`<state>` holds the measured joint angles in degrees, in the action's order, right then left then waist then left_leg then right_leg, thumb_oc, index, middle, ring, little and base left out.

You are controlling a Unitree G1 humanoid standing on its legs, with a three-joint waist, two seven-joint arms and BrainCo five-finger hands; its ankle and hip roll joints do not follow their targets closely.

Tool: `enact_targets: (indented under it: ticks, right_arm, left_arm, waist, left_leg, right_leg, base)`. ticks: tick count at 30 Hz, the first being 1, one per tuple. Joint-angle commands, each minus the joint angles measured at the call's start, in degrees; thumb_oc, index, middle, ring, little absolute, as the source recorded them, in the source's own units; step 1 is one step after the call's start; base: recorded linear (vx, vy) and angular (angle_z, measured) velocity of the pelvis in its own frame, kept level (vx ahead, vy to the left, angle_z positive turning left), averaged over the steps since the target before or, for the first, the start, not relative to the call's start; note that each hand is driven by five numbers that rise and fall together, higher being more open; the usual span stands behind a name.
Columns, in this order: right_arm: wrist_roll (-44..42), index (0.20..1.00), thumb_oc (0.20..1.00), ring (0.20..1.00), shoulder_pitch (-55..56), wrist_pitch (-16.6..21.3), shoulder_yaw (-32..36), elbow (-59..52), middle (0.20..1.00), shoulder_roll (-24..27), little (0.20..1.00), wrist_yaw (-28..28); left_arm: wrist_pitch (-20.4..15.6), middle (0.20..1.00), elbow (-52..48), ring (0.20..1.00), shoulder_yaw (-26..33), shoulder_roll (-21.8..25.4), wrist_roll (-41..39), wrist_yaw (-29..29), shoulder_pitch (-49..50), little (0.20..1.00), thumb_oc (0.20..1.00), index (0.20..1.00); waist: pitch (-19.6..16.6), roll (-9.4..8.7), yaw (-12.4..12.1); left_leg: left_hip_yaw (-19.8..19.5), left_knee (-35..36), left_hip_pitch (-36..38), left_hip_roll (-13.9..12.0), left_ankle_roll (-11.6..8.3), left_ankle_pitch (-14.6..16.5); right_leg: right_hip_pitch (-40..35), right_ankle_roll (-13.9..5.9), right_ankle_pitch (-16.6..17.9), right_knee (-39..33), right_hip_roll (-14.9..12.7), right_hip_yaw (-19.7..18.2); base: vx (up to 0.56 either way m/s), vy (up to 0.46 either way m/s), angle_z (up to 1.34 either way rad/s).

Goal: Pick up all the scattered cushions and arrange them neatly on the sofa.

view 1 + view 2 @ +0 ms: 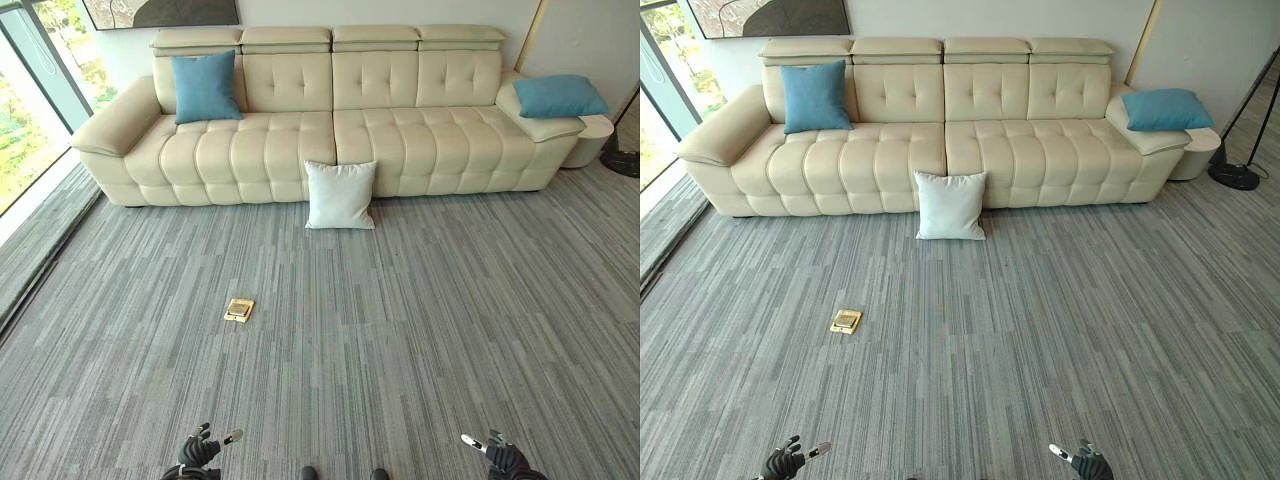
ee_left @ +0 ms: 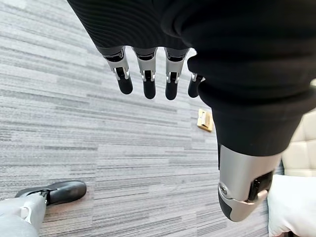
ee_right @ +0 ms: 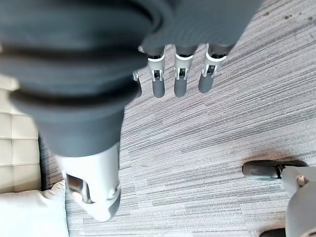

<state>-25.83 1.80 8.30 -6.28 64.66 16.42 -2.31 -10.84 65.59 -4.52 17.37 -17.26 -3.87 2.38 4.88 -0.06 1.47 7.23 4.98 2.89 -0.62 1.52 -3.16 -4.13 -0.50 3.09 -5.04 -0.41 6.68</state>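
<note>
Hands: left hand and right hand hang low at the near edge of the head views, fingers straight and relaxed, both empty.
White cushion: upright on the carpet, leaning against the sofa front at the middle seam, well ahead and between the two hands, neither clearly nearer.
Blue cushions: one upright on the left seat; one lying flat on the right armrest.
Small tan object: on the carpet, ahead of the left hand.
Wrist views: each catches a corner of the white cushion; the left also shows the tan object.
</note>
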Motion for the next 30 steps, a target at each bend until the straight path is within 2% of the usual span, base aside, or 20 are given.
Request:
enact_targets:
  ticks: [1,30]
  right_arm:
    - [0.29,1.0,1.0,1.0,-3.74,0.92,-1.35,-0.43,1.0,0.19,1.0,0.0]
    - [1.23,1.0,1.0,1.0,-4.49,0.4,-2.85,0.3,1.0,-0.54,1.0,-0.25]
  left_arm:
    - [-1.49,1.0,2.17,1.0,-1.5,-0.26,0.93,0.0,-3.55,1.0,1.0,1.0]
    - [-1.48,1.0,2.04,1.0,-3.01,-1.17,1.32,-0.14,-4.27,1.0,1.0,1.0]
  waist:
    - [0.02,-0.85,1.13]
    - [1.35,-1.7,0.44]
  left_leg:
    - [-0.7,0.02,2.75,-2.77,-5.16,4.99]
    - [-1.17,0.02,1.85,-2.66,-5.03,5.08]
  right_leg:
    - [-1.01,-7.38,-3.91,0.04,-6.13,0.8]
    - [-0.38,-7.62,-3.75,0.04,-6.37,1.56]
  base:
    - [0.0,0.0,0.0]
    - [0.0,0.001,0.0]
